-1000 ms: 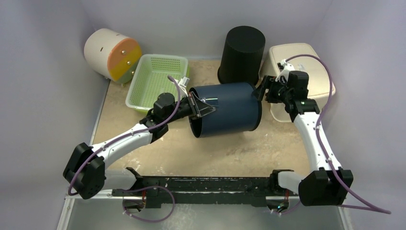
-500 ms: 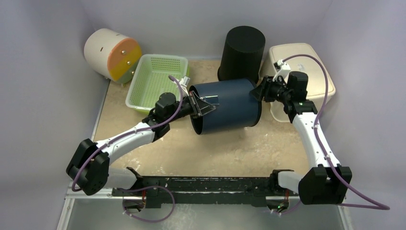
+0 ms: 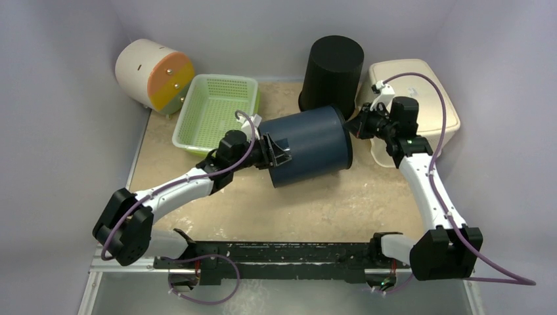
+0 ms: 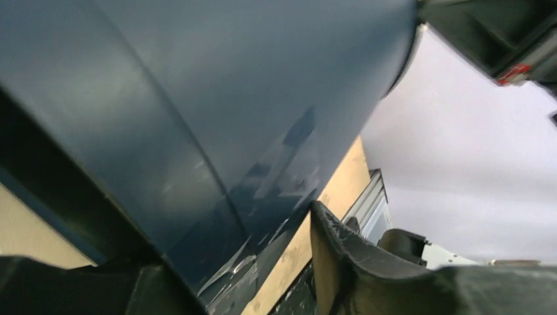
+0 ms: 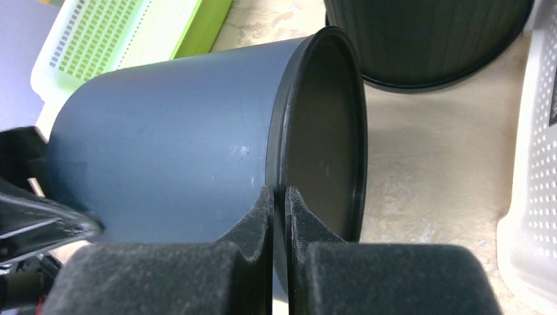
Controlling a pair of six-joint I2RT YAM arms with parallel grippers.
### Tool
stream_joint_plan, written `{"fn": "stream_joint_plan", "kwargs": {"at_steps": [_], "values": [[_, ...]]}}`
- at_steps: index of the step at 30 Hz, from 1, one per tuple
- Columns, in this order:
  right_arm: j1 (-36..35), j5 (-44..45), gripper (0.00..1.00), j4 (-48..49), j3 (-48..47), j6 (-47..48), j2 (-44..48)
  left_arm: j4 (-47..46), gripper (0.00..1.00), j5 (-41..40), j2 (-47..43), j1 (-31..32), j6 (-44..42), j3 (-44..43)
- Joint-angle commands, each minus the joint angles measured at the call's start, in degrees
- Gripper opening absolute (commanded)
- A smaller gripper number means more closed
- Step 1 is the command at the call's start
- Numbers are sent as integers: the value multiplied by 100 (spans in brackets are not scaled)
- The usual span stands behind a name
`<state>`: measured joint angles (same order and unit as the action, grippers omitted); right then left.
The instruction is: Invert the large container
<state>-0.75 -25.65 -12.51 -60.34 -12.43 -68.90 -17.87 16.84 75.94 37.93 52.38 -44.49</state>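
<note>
Rotation looked about half done: the blue container (image 3: 309, 147) lay on its side over the middle of the table (image 3: 328, 210), long axis running left to right, in front of the black bin (image 3: 332, 69) and between the green basket (image 3: 213, 111) and the white box (image 3: 420, 85). Whether its lower side touched the sand-coloured surface could not be told.

The right gripper (image 5: 279, 210) was pinched on the black rim at the container's right end, one pad inside the lip and one on the outer wall. That thin edge gave it something to clamp that a broad curved wall would not. The left gripper (image 3: 272, 152) was at the opposite end, and its wrist view showed the blue wall filling the space between its fingers, but it was opening, not clamped on that edge.

Holding both ends would probably let the two arms roll the container about its own axis without it swinging into the bin just behind.
</note>
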Motion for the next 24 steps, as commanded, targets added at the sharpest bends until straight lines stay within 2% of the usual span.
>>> {"fn": "stream_joint_plan", "kwargs": {"at_steps": [1, 9, 15, 24], "values": [[-85, 474, 0, -868, 88, 132, -28, 1451, 49, -521, 0, -5, -659, 93], [-82, 577, 0, -869, 66, 91, -10, 2235, 57, -806, -426, -5, -851, -215], [-83, 622, 0, -945, -108, 94, 13, 2998, 59, -1199, -881, -8, -925, -537], [-100, 1055, 0, -1643, -1490, 358, -38, 2883, 59, -1199, -796, -7, -978, -476]]}}
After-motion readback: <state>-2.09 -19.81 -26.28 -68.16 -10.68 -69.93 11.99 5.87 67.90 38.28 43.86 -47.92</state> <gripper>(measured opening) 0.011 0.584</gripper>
